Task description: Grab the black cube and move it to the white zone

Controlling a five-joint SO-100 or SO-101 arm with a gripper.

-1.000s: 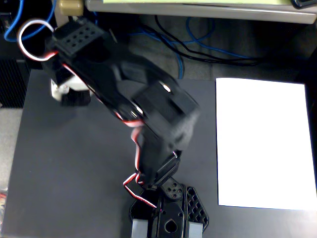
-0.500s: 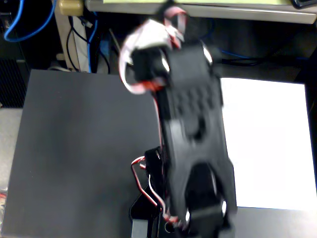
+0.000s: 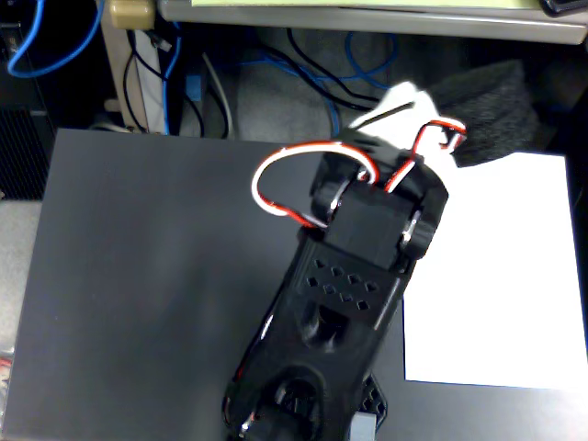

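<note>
The black cube (image 3: 491, 110) is a coarse dark foam block at the upper right of the fixed view, overlapping the far left corner of the white zone (image 3: 501, 276). It looks raised off the surface. The white zone is a white paper sheet lying flat on the right side of the dark grey table (image 3: 156, 276). My glossy black arm (image 3: 340, 303) reaches from the bottom centre up to the right. My gripper (image 3: 430, 115), with white jaw parts, sits against the left end of the foam block and appears shut on it. The fingertips are mostly hidden.
Red and white wires (image 3: 276, 184) loop off the wrist. Behind the table's far edge hang blue and black cables (image 3: 340, 73) and a pale desk edge (image 3: 367, 18). A lighter grey surface (image 3: 18, 276) borders the table on the left.
</note>
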